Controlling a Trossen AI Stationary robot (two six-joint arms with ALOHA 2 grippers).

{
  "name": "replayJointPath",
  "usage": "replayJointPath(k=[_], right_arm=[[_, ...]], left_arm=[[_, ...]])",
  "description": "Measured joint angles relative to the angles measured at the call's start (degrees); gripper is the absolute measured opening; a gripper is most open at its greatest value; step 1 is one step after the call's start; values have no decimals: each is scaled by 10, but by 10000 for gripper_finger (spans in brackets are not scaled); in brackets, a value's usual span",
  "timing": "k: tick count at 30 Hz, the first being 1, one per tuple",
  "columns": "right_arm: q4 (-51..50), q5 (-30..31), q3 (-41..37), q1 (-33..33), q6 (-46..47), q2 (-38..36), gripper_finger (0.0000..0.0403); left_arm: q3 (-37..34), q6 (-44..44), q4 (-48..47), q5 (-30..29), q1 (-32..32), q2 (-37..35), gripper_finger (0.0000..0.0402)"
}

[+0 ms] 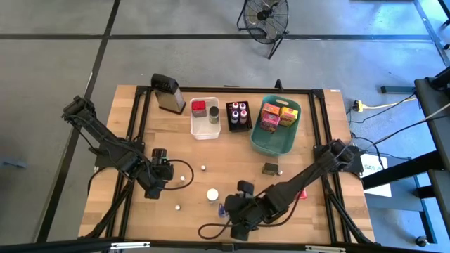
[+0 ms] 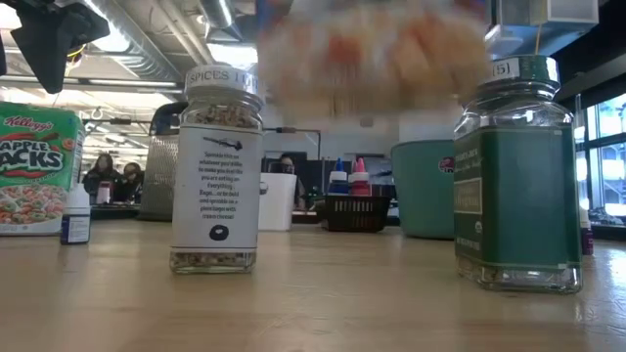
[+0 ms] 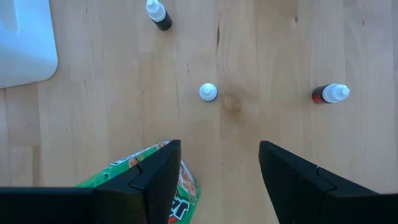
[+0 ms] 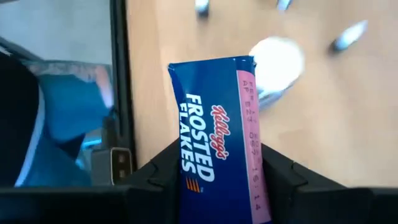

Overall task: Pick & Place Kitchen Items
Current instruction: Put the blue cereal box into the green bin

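The right end effector (image 4: 214, 180) is clenched on a small blue cardboard Frosted Flakes cereal box (image 4: 217, 140), its two dark fingers pressing the box's flat sides so the carton stands lengthwise between them. That grip on the broad faces probably keeps the light carton from twisting while it is carried. In the high view the right arm reaches from its mount beside the teal plastic basket (image 1: 275, 144) diagonally toward the near edge of the wooden surface (image 1: 309, 126), well away from the basket, with the wrist folded low over the box. I judge the box is meant for the teal plastic basket, where similar red, orange and pink boxes already lie.

The left end effector (image 3: 217, 168) hangs released, fingers spread with nothing between them, far across the surface from the teal plastic basket. A green cereal packet (image 3: 158, 186) sits just beside one finger, not gripped. Small white-capped dropper bottles (image 3: 329, 94) lie scattered on the boards ahead of it. The left arm is bent at the elbow, its wrist pointing steeply down.
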Motion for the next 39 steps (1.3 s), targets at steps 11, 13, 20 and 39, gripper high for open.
replayJointPath(k=[11,13,20,39], right_arm=[[-272,111,254,0,-62,-5,145],[-305,138,234,1,-41,-31,145],[-386,198,196,17,22,-109,145],[-354,231,-234,-17,82,-467,145]], left_arm=[[0,15,0,1,0,0,212],[0,15,0,1,0,0,212],[0,15,0,1,0,0,212],[0,-35,47,12,3,0,212]])
